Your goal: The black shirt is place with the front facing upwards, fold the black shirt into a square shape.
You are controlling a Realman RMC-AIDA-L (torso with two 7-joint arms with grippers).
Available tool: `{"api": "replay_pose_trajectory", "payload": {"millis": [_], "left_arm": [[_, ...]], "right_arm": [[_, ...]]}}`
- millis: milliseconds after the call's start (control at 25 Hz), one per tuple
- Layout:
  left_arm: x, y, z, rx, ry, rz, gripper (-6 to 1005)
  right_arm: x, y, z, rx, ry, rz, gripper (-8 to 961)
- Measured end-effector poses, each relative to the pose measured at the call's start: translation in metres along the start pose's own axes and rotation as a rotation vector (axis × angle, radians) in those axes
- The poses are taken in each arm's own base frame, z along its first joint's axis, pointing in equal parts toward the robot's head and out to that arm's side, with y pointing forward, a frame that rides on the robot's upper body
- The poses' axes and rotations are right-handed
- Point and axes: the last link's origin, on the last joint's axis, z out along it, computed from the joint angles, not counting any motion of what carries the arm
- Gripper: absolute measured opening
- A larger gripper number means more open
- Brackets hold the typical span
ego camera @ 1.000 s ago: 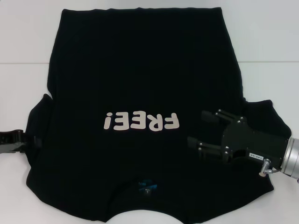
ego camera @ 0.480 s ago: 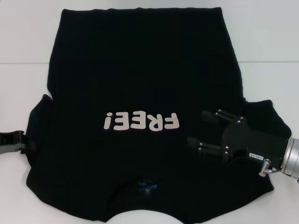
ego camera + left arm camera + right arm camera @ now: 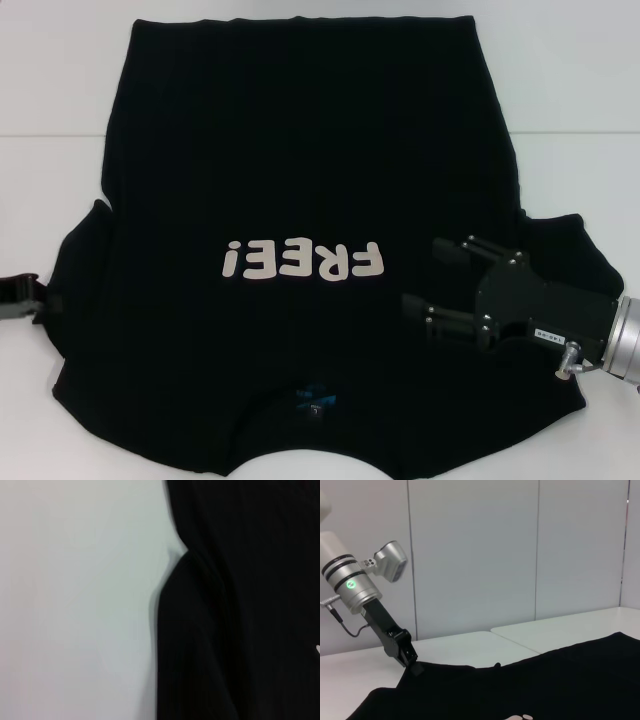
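Observation:
The black shirt (image 3: 300,150) lies spread flat on the white table, front up, with pale "FREE!" lettering (image 3: 302,261) across the chest and a small blue neck label (image 3: 315,400) near the front edge. My right gripper (image 3: 428,277) hovers open over the shirt's right side, just inward of the right sleeve, holding nothing. My left gripper (image 3: 30,298) sits at the outer edge of the left sleeve, mostly past the picture's edge. The right wrist view shows the left gripper (image 3: 413,666) touching the shirt's (image 3: 545,680) far edge. The left wrist view shows the sleeve edge (image 3: 190,630) on the table.
The white table (image 3: 580,100) shows bare strips to the left and right of the shirt and a narrow band behind it. A seam line crosses the table (image 3: 60,135). Pale wall panels (image 3: 470,555) stand beyond the table.
My left gripper has slid outward to the left along the sleeve edge, and less of it shows now. The right gripper has stayed put.

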Motion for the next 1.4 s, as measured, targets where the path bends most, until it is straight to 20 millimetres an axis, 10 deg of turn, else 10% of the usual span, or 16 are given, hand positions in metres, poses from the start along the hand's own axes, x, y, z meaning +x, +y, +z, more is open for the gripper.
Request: {"api": "replay_pose_trajectory", "payload": {"millis": [1400], "left_arm": [[0.033,0.007,-0.039,-0.016,0.053,0.001,34]], "right_arm": [[0.001,0.002,-0.002,-0.002,-0.004,0.007,865]]}}
